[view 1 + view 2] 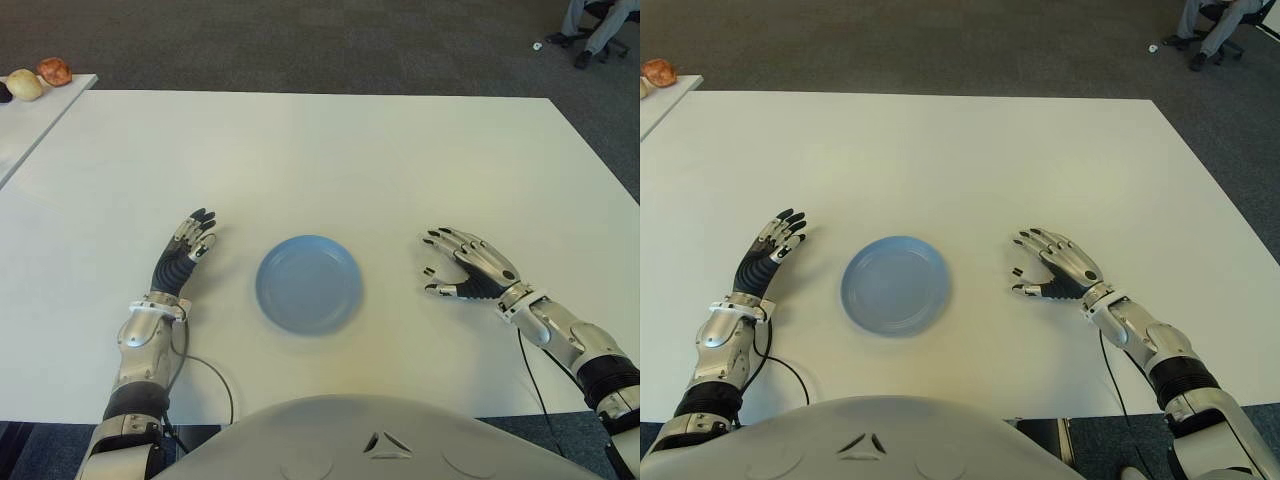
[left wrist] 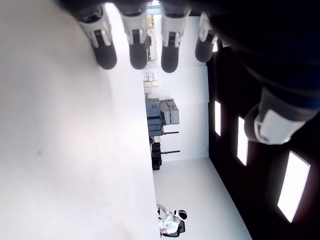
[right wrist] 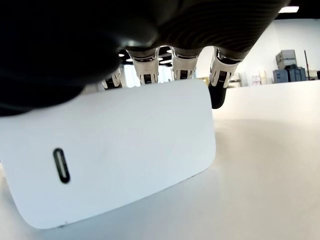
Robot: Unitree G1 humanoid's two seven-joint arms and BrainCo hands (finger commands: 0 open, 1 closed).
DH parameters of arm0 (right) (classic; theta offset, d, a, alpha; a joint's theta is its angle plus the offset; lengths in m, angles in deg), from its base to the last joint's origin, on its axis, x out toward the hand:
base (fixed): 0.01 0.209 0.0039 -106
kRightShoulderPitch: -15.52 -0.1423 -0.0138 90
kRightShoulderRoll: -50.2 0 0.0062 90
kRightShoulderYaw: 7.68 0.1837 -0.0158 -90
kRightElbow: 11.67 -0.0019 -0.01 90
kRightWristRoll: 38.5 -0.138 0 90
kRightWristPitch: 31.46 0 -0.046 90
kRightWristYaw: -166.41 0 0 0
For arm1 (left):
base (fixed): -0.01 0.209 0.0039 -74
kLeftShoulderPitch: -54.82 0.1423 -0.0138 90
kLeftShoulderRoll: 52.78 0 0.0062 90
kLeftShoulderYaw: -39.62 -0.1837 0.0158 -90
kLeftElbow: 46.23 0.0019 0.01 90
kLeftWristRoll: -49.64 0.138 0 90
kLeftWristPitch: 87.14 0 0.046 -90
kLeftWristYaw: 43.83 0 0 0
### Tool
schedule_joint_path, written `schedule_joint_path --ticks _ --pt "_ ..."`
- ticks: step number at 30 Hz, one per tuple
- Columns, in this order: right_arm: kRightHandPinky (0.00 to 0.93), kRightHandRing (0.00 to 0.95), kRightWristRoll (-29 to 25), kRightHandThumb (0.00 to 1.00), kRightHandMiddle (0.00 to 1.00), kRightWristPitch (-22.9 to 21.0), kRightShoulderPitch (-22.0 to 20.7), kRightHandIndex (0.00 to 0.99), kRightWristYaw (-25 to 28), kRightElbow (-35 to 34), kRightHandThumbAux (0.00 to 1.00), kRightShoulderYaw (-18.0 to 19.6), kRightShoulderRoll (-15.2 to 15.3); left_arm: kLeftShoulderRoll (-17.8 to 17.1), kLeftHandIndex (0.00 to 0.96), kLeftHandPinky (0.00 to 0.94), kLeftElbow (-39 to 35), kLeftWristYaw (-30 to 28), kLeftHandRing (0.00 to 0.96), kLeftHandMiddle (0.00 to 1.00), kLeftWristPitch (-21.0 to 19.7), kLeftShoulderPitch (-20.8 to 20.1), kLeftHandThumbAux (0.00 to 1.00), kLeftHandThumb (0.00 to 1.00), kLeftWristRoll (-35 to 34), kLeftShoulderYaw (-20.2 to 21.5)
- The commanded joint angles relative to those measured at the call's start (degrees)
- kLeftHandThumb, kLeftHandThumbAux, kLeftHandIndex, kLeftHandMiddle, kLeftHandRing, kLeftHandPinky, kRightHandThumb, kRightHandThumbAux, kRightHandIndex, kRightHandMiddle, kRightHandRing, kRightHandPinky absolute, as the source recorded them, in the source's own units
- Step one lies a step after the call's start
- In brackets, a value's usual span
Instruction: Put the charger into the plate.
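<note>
Charger (image 3: 112, 150) sits on the tabletop (image 1: 320, 150) under my right hand (image 1: 468, 265), right of the empty blue plate (image 1: 308, 283). Fingers (image 3: 179, 67) draped, not grasping. Left hand (image 1: 185, 252) released. Rigid, smooth, light; pinch its flat sides.

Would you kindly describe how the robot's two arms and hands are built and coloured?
Both the left hand and right hand have silver metal segments over black ribbed palms, with black-tipped fingers. The wrists are silver cuffs, the forearms silver with black bands. A thin black cable trails from each arm.
</note>
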State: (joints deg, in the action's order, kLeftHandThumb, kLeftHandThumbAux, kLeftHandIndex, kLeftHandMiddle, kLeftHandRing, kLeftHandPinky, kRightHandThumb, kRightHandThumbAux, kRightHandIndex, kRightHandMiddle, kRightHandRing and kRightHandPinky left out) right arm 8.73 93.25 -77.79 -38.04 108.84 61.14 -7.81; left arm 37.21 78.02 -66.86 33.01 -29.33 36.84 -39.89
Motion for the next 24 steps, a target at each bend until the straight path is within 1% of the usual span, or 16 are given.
schedule_joint_path --ticks 1,9,12,14,19,24 --pt "0.000 0.000 2.11 0.288 0.000 -0.81 -0.07 0.000 -1.76 1.55 0.266 -0.54 -0.71 0.75 0.083 0.110 2.73 -0.75 0.105 0.119 -2.33 3.00 0.521 0.000 1.26 -0.89" --pt "0.000 0.000 3.51 0.276 0.000 -0.47 -1.59 0.000 -5.07 3.78 0.249 -0.84 -1.35 1.20 0.087 0.105 2.85 -1.08 0.104 0.119 -1.66 2.98 0.523 0.000 0.91 -0.81" --pt "0.000 0.000 3.17 0.259 0.000 0.32 -3.32 0.000 -5.31 2.97 0.241 -0.09 -0.80 1.16 0.087 0.104 2.58 -0.73 0.102 0.119 -1.94 3.06 0.521 0.000 1.18 -0.90" --pt "0.000 0.000 2.73 0.248 0.000 0.78 -3.70 0.000 -5.10 2.01 0.238 0.52 -0.32 1.15 0.086 0.106 2.38 -0.69 0.102 0.118 -2.14 3.11 0.520 0.000 1.24 -0.96" --pt "0.000 0.000 1.71 0.229 0.000 1.82 -3.33 0.000 -5.02 -0.66 0.230 2.20 0.82 1.03 0.083 0.108 2.57 -1.20 0.100 0.114 -2.44 2.98 0.527 0.000 0.95 -0.94" --pt "0.000 0.000 0.63 0.224 0.000 2.54 -1.76 0.000 -4.74 -3.61 0.225 4.13 1.57 0.93 0.085 0.106 2.81 -1.12 0.103 0.120 -2.30 2.86 0.525 0.000 1.22 -0.97"
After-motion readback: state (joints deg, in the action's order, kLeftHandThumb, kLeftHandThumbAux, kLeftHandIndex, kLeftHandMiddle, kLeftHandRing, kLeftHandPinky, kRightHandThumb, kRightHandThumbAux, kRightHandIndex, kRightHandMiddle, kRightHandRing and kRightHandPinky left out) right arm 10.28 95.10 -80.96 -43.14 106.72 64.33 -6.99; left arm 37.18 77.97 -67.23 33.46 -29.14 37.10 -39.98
